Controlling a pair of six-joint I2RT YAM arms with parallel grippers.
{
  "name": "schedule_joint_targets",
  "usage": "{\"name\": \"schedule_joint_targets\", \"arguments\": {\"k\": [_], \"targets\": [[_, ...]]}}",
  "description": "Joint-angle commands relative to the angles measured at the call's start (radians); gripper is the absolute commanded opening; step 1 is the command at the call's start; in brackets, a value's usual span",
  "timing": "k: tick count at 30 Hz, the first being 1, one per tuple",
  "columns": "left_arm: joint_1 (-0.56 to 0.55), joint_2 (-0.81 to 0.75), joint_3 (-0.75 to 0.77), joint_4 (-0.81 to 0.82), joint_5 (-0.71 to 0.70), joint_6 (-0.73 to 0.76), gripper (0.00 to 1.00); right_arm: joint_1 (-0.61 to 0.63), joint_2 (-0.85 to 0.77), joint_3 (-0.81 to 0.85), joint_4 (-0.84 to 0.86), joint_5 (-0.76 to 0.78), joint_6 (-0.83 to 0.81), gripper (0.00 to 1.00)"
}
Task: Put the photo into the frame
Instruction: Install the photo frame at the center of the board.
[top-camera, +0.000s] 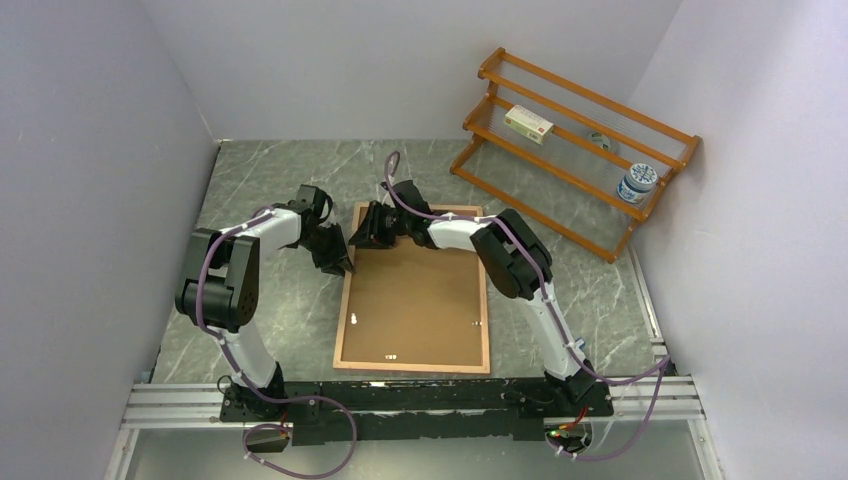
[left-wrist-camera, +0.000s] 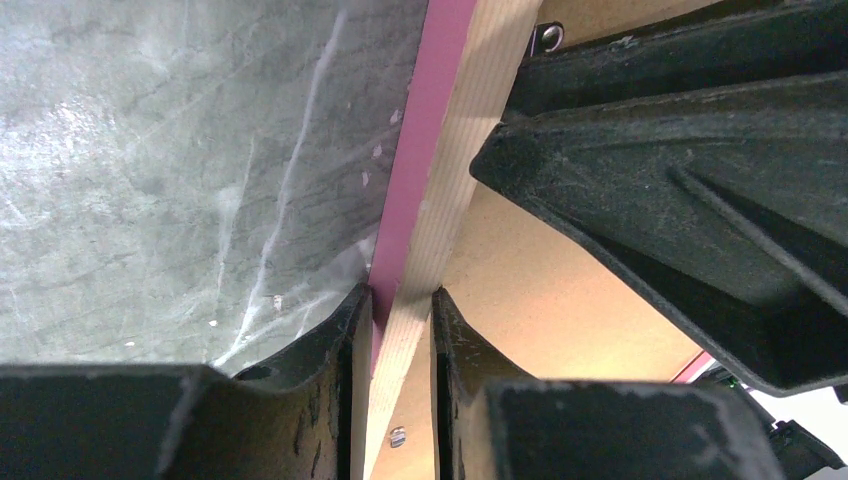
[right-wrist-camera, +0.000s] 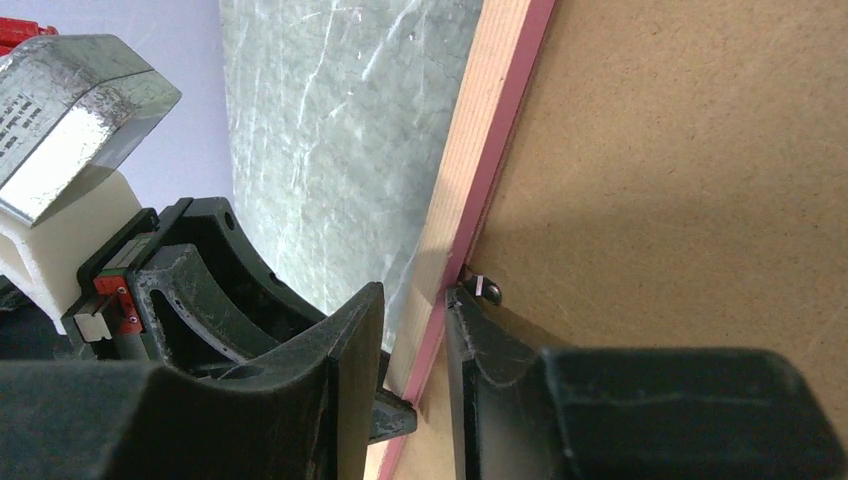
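Note:
The frame (top-camera: 345, 300) lies back-up on the marble table, its light wood rail around a brown backing board (top-camera: 415, 300). The photo is hidden. My left gripper (top-camera: 340, 262) is shut on the frame's left rail near the far-left corner; the left wrist view shows its jaws (left-wrist-camera: 400, 300) clamped on the wood-and-pink rail (left-wrist-camera: 440, 130). My right gripper (top-camera: 368, 232) is at the same rail beside that corner. In the right wrist view, its jaws (right-wrist-camera: 415, 300) are part open round the rail (right-wrist-camera: 480, 130), one finger on the backing board (right-wrist-camera: 680, 170) side.
An orange wooden rack (top-camera: 575, 140) stands at the back right, holding a white box (top-camera: 529, 123) and a small jar (top-camera: 637, 183). Small metal clips sit along the frame's inner edge. White walls close in on three sides.

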Motion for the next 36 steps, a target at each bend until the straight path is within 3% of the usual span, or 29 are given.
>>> {"name": "schedule_joint_targets", "arguments": {"k": [1,7,10,16,21,28,36], "targets": [[-0.012,0.023,-0.009,-0.014,-0.022,-0.02,0.03,-0.01,-0.028,-0.035,0.092,0.081,-0.036,0.34],[-0.01,-0.029,0.026,-0.036,-0.061,-0.041,0.06,-0.029,-0.27,-0.217,0.159,0.131,-0.079,0.4],[-0.01,-0.047,0.077,-0.095,-0.097,-0.031,0.11,-0.028,-0.366,-0.275,0.103,0.209,-0.091,0.44],[-0.009,-0.132,0.081,-0.117,-0.1,-0.044,0.43,0.0,-0.463,-0.362,-0.014,0.254,-0.079,0.45],[-0.009,-0.197,-0.004,-0.107,-0.11,-0.074,0.55,0.068,-0.552,-0.524,0.029,0.269,-0.075,0.45],[-0.009,-0.263,-0.132,-0.098,-0.125,-0.136,0.52,0.175,-0.53,-0.576,0.045,0.253,-0.112,0.42],[-0.009,-0.281,-0.232,-0.043,-0.021,-0.15,0.28,0.253,-0.453,-0.553,0.076,0.183,-0.114,0.36]]}}
